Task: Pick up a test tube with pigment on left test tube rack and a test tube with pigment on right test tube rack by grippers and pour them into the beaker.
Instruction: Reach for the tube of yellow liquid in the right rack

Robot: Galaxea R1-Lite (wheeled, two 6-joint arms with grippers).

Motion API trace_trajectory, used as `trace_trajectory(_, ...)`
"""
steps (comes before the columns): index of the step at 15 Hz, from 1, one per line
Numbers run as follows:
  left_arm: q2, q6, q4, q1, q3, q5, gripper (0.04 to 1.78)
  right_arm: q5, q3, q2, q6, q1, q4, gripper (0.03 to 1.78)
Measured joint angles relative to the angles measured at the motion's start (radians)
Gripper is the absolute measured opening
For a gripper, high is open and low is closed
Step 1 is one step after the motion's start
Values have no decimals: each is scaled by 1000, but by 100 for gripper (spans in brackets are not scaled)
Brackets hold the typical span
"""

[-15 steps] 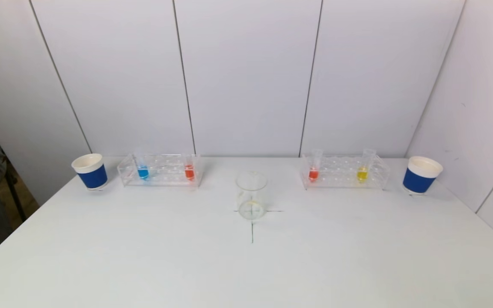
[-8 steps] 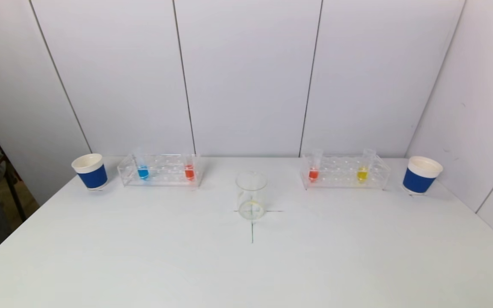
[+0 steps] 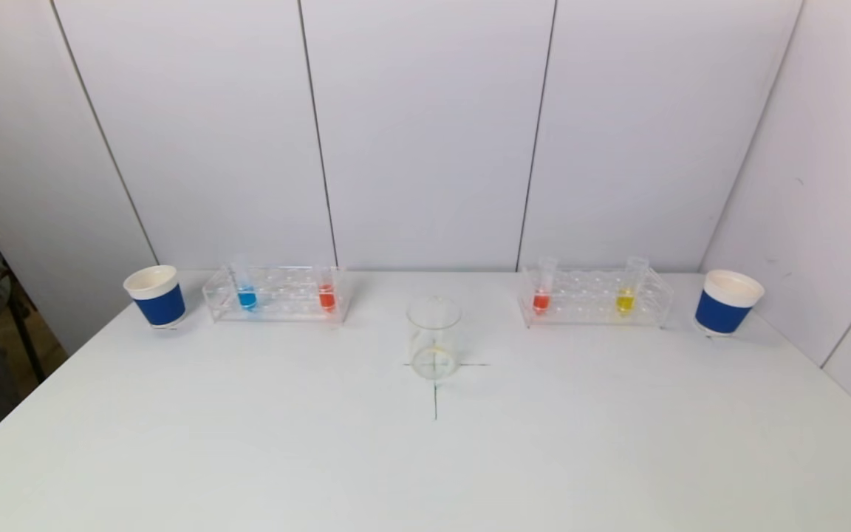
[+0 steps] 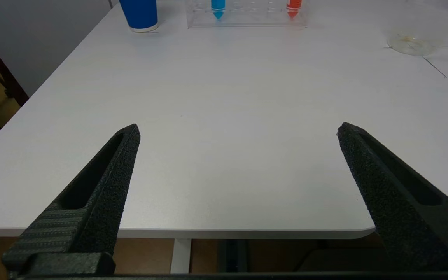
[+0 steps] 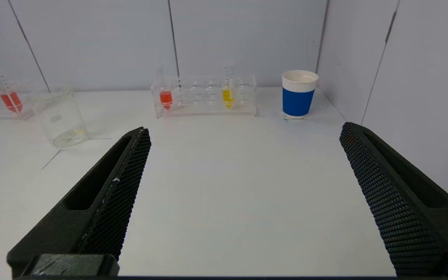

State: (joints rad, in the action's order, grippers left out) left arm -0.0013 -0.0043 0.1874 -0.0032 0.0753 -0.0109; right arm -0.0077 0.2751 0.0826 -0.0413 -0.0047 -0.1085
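Observation:
The clear left test tube rack (image 3: 275, 294) at the back left holds a blue-pigment tube (image 3: 246, 295) and a red-pigment tube (image 3: 326, 295). The clear right test tube rack (image 3: 594, 297) at the back right holds a red-pigment tube (image 3: 541, 299) and a yellow-pigment tube (image 3: 625, 299). An empty glass beaker (image 3: 433, 347) stands at the table's middle on a drawn cross. Neither arm shows in the head view. My left gripper (image 4: 237, 130) hangs open near the table's front edge, far from its rack (image 4: 247, 15). My right gripper (image 5: 245, 132) is open over bare table, short of its rack (image 5: 205, 97).
A blue-and-white paper cup (image 3: 155, 296) stands left of the left rack, and another cup (image 3: 727, 302) stands right of the right rack. White wall panels close off the back and the right side. The table's left edge (image 3: 19, 403) drops to the floor.

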Motion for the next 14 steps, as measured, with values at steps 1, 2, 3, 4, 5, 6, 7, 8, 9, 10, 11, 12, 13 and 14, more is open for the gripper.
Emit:
trace_trajectory(1, 0, 0, 0, 0, 0, 0, 177, 3, 33, 37, 1, 0, 0, 177)
trace_trajectory(2, 0, 0, 0, 0, 0, 0, 177, 11, 62, 75, 1, 0, 2, 177)
trace_trajectory(3, 0, 0, 0, 0, 0, 0, 177, 22, 89, 114, 1, 0, 13, 177)
trace_trajectory(4, 0, 0, 0, 0, 0, 0, 177, 31, 112, 158, 0, 0, 32, 177)
trace_trajectory(5, 0, 0, 0, 0, 0, 0, 177, 36, 130, 202, 0, -1, 61, 177)
trace_trajectory(6, 0, 0, 0, 0, 0, 0, 177, 39, 144, 251, 1, -1, 98, 177)
trace_trajectory(7, 0, 0, 0, 0, 0, 0, 177, 41, 156, 307, 1, -1, 143, 177)
trace_trajectory(8, 0, 0, 0, 0, 0, 0, 177, 43, 165, 362, 2, -1, 189, 177)
trace_trajectory(9, 0, 0, 0, 0, 0, 0, 177, 44, 171, 419, 3, -1, 234, 177)
trace_trajectory(10, 0, 0, 0, 0, 0, 0, 177, 45, 176, 481, 4, -1, 286, 177)
trace_trajectory(11, 0, 0, 0, 0, 0, 0, 177, 46, 179, 535, 4, -1, 331, 177)
trace_trajectory(12, 0, 0, 0, 0, 0, 0, 177, 46, 181, 599, 3, 0, 383, 177)
trace_trajectory(13, 0, 0, 0, 0, 0, 0, 177, 46, 183, 663, 3, 0, 435, 177)
trace_trajectory(14, 0, 0, 0, 0, 0, 0, 177, 46, 183, 717, 2, 0, 478, 177)
